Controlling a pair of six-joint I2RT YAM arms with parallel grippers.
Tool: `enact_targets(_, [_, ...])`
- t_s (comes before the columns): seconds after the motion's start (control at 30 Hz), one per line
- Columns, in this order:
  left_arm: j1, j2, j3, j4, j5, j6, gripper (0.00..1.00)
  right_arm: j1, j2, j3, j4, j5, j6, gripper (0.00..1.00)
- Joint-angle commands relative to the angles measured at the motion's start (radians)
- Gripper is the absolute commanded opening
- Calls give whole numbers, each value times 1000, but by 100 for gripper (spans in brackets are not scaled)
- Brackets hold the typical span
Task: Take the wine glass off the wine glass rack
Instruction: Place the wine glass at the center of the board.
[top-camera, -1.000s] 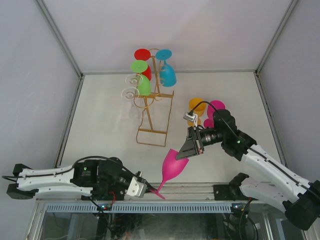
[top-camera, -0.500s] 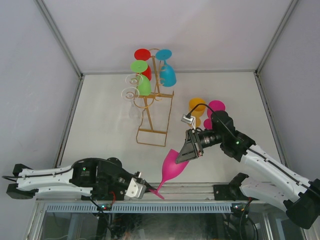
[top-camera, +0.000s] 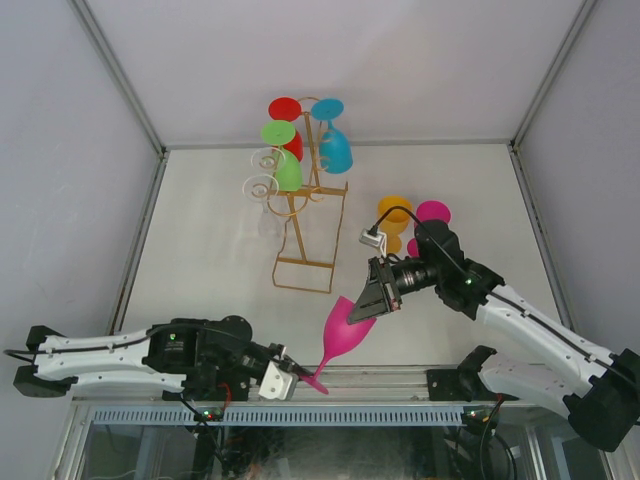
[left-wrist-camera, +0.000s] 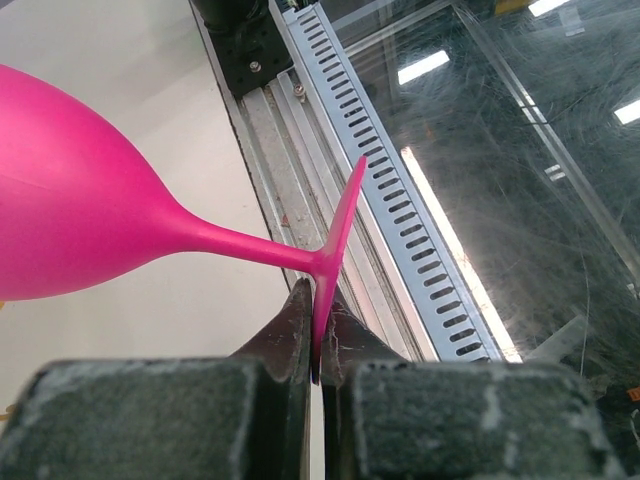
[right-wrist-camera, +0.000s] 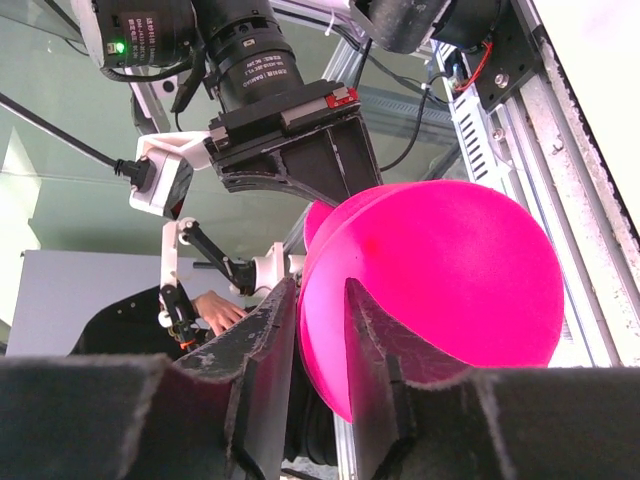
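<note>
**Pink glass off the rack, held at foot and bowl: drop risk**

The glass is off the rack and well apart from it. It hangs tilted over the near edge of the table, bowl high and foot low. My left gripper is closed tight on the foot, pinching only the rim of that thin disc. My right gripper has its jaws partly open astride the bowl's wall at the rim. I cannot tell whether they bite or merely flank it.

Risks, as I judge them:

1. The foot grip is narrow. If the right gripper pulls or lets go, the bowl's weight could swing the glass round that pinch and work it loose.
2. The foot sits just above the slotted rail. A drop would strike metal, not the table.
3. Two arms are on one rigid glass. Any mismatch in their motion would load the stem.

I advise moving one arm at a time.
</note>
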Motion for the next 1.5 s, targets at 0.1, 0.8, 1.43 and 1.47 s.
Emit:
enact_targets(0.1, [11, -11, 24, 22, -79, -30, 0, 18, -15, 26, 49, -15, 15, 18])
enact_targets(0.8, [11, -36, 5, 58, -219, -257, 81, 24, -133, 64, -116, 295, -129, 0])
enact_targets(1.43, [11, -47, -69, 155, -645, -579, 100, 211, -101, 331, -698, 1448, -413, 0])
enact_targets(1.47, [11, -47, -67, 160, -669, -615, 100, 215, -85, 335, -691, 1457, -414, 0])
